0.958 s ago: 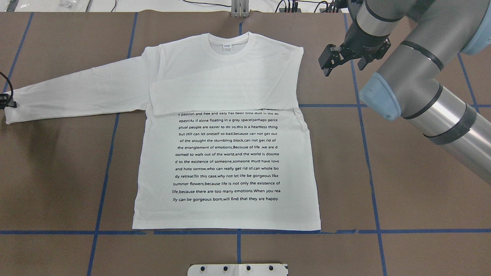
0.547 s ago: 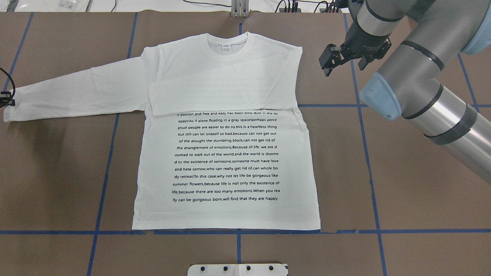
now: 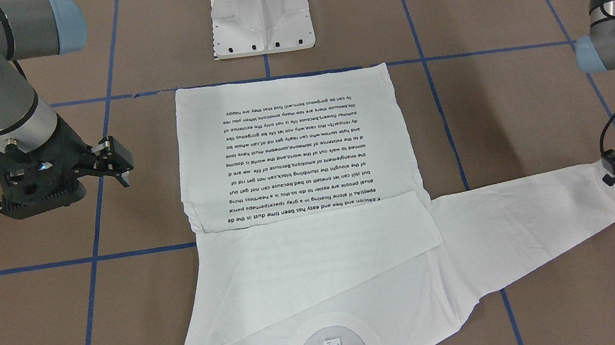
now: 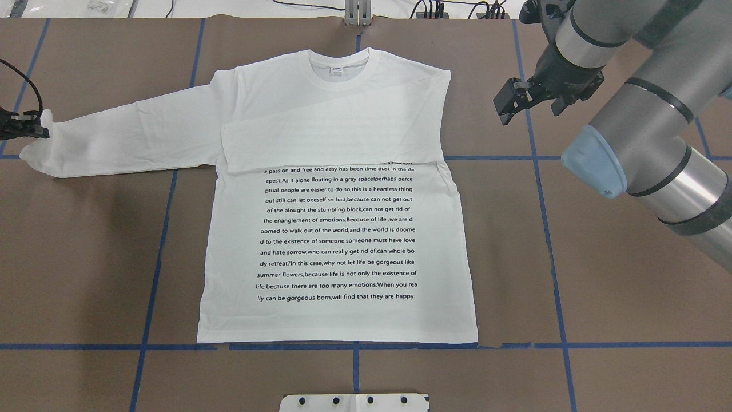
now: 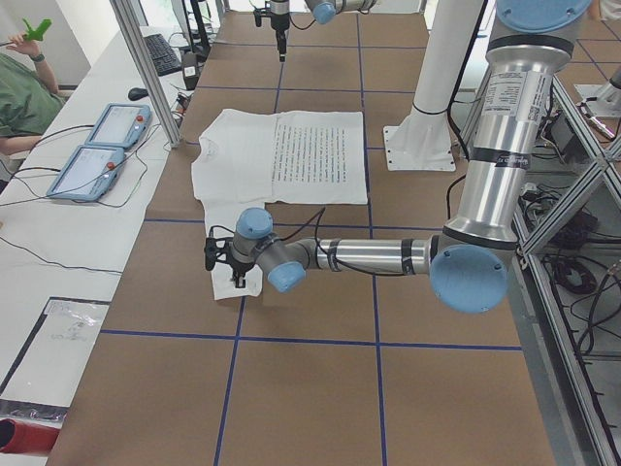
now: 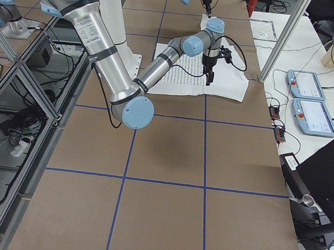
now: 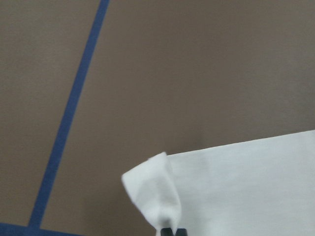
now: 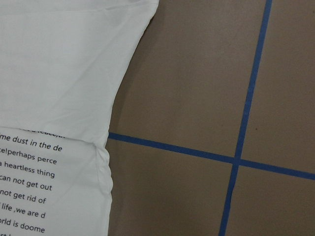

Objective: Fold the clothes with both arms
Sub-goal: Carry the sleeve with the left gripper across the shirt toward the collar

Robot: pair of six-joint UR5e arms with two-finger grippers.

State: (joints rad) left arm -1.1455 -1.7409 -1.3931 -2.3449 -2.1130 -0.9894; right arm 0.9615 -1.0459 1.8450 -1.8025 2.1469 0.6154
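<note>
The white long-sleeved shirt (image 4: 337, 229) lies flat, print up, collar (image 4: 340, 66) at the far edge. One sleeve (image 4: 320, 143) is folded across the chest above the text. The other sleeve (image 4: 131, 134) stretches out to the overhead view's left. My left gripper (image 4: 31, 130) is shut on that sleeve's cuff, which is raised and curled; the left wrist view shows cloth pinched at the fingertips (image 7: 167, 230). My right gripper (image 4: 508, 107) hangs open and holding nothing over bare table beside the shirt's folded shoulder. The front view shows it (image 3: 116, 162) apart from the shirt's edge (image 3: 185, 169).
The white pedestal base (image 3: 261, 16) stands just behind the shirt's hem. Blue tape lines (image 4: 154, 269) grid the brown table. Two control tablets (image 5: 97, 150) and an aluminium post (image 5: 146, 68) sit on a side bench, where a person's arm shows.
The left gripper has raised the sleeve cuff and carried it toward the table's far side and slightly inward. The right gripper has drifted to the right, further from the shirt's shoulder.
</note>
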